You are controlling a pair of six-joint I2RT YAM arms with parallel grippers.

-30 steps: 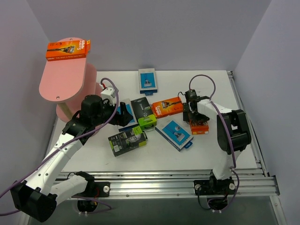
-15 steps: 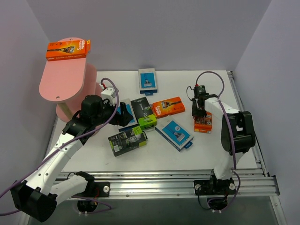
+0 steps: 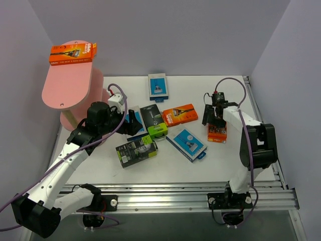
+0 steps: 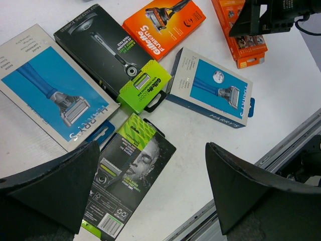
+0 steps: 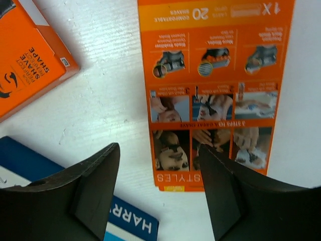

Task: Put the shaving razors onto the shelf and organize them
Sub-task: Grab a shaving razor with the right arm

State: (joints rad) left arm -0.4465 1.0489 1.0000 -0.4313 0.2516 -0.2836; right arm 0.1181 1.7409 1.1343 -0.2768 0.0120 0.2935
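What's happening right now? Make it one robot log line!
shelf: one orange pack | left gripper: open above black-and-green pack | right gripper: open over second orange pack | held: nothing

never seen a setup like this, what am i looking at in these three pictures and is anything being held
The left arm and right arm are robots bolted at the near edge of a white table. The wide picture comes from a fixed camera above and behind them. The other two come from a small camera on each wrist, so the dark shapes at the bottom are that arm's own fingers. Razor packs lie on the table, among them a blue pack, a black-and-lime pack and an orange pack. The pink shelf carries one more, the top orange pack. Nothing is held: the left gripper is open above the black-and-lime pack, the right gripper open above the back-printed orange pack.
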